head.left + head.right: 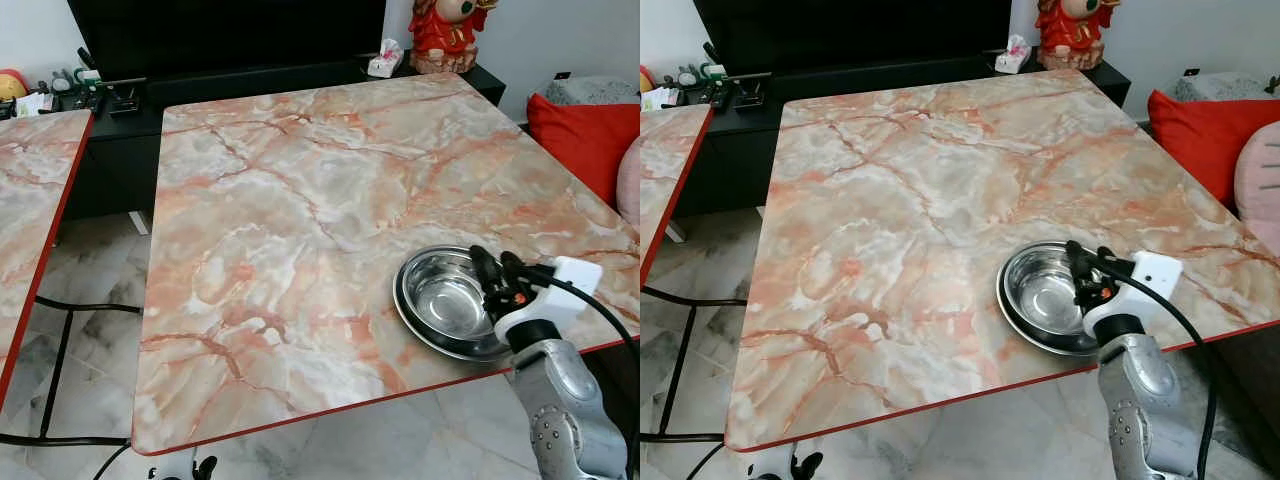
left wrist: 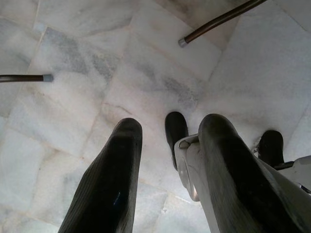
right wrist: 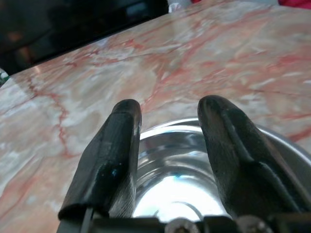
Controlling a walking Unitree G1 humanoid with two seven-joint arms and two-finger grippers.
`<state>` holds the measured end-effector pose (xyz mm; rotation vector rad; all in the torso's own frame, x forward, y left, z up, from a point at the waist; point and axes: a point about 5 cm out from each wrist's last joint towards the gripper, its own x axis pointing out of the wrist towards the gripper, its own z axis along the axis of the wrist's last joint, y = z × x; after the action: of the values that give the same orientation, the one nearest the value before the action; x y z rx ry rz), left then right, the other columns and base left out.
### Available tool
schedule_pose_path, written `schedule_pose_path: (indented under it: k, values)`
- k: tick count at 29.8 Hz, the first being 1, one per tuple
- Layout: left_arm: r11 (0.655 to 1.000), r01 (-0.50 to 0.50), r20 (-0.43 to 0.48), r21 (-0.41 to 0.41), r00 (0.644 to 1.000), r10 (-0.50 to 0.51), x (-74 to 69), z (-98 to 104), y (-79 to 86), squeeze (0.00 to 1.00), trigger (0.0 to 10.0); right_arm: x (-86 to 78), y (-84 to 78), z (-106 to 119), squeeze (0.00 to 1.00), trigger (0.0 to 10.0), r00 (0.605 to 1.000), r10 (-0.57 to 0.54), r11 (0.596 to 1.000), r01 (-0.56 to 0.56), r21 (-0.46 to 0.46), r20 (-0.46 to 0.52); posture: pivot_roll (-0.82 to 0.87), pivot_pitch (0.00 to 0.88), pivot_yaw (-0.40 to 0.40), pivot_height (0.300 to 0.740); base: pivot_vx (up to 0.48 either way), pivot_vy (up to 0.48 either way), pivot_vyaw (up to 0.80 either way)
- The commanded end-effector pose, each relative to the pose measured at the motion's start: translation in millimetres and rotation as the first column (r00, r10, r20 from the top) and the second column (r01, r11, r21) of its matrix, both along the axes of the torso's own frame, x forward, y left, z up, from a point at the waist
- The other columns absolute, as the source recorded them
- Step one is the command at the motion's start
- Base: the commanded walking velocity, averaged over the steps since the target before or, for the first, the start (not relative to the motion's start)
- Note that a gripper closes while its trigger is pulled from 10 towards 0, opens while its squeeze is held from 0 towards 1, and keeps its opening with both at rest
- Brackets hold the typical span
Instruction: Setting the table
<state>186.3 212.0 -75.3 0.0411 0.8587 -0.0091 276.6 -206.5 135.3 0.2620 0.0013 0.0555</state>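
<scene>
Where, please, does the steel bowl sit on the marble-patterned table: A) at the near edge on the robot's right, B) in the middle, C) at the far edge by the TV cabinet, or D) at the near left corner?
A: the steel bowl rests near the marble-patterned table's red near edge, under the open right gripper.

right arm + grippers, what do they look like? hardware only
Right arm: silver metal shell with small screw holes, white block at the wrist, black cable looping off it. Right gripper: two long black fingers, small red detail at the base. Left gripper: the same long black, finely ribbed fingers.
</scene>
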Motion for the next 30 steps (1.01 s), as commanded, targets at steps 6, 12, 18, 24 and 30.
schedule_pose_path:
  k: [6, 12, 18, 24, 30]
  values:
    - [1.0, -0.008, -0.027, -0.001, 1.0, 0.008, -7.2, -4, 0.8, 0.0, 10.0, -0.2, 2.4, -4, 0.0, 10.0, 0.998, 0.005, 1.0, -0.006, -0.017, -0.065, -0.04, 0.089, 0.008, 0.74, 0.0, 0.0, 0.0]
    - [1.0, -0.007, -0.032, -0.003, 0.999, 0.007, -7.7, -4, 0.5, 0.0, 10.0, 0.5, -3.2, -10, 0.0, 10.0, 0.993, -0.043, 0.998, 0.038, -0.043, -0.113, -0.04, 0.09, 0.008, 0.74, 0.0, 0.0, 0.0]
    - [1.0, -0.007, -0.034, -0.003, 0.999, 0.007, -7.5, -4, 0.4, 0.0, 10.0, 0.7, -10.7, -17, 0.0, 10.0, 0.98, -0.097, 0.995, 0.092, -0.04, -0.172, -0.04, 0.089, 0.008, 0.74, 0.0, 0.0, 0.0]
    - [1.0, -0.006, -0.036, -0.003, 0.999, 0.006, -7.8, -4, 0.7, 0.0, 10.0, -0.2, -13.3, -20, 0.0, 10.0, 0.974, -0.116, 0.993, 0.112, -0.03, -0.194, -0.04, 0.09, 0.009, 0.74, 0.0, 0.0, 0.0]
    - [1.0, -0.005, -0.038, -0.001, 0.999, 0.005, -8.0, -4, 0.8, 0.0, 10.0, 0.2, -13.4, -19, 0.0, 10.0, 0.974, -0.115, 0.993, 0.113, -0.025, -0.194, -0.04, 0.09, 0.009, 0.74, 0.0, 0.0, 0.0]
